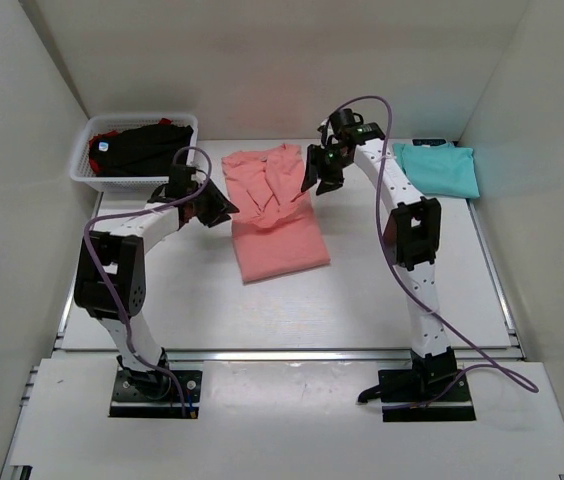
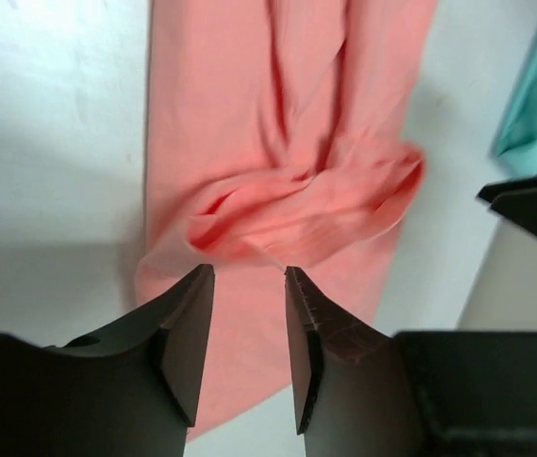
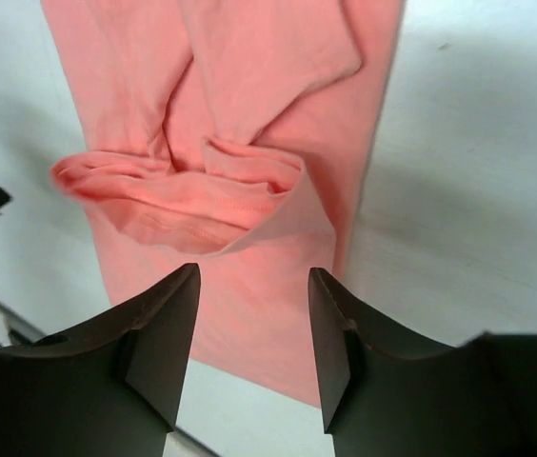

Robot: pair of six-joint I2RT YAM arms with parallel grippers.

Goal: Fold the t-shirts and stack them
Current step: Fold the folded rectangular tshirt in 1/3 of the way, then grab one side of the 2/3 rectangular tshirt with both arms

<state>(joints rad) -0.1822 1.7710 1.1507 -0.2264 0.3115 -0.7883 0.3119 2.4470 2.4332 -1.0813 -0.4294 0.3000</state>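
Observation:
The salmon-pink t-shirt (image 1: 274, 222) lies lengthwise mid-table as a narrow strip, with its far part rumpled and a loose fold bunched across its middle (image 2: 297, 214) (image 3: 192, 195). My left gripper (image 1: 227, 208) hovers at the shirt's left edge. It is open, and nothing is between its fingers (image 2: 249, 271). At the right edge my right gripper (image 1: 314, 185) is also open and empty (image 3: 254, 271). A folded teal t-shirt (image 1: 440, 168) lies flat at the far right. The black t-shirt (image 1: 142, 146) and a red one (image 1: 103, 134) sit in the basket.
The white mesh basket (image 1: 76, 170) stands at the far left corner. White walls close in the table on the left, back and right. A corner of the teal shirt (image 2: 535, 105) shows in the left wrist view, beyond the right gripper's dark fingers (image 2: 535, 205).

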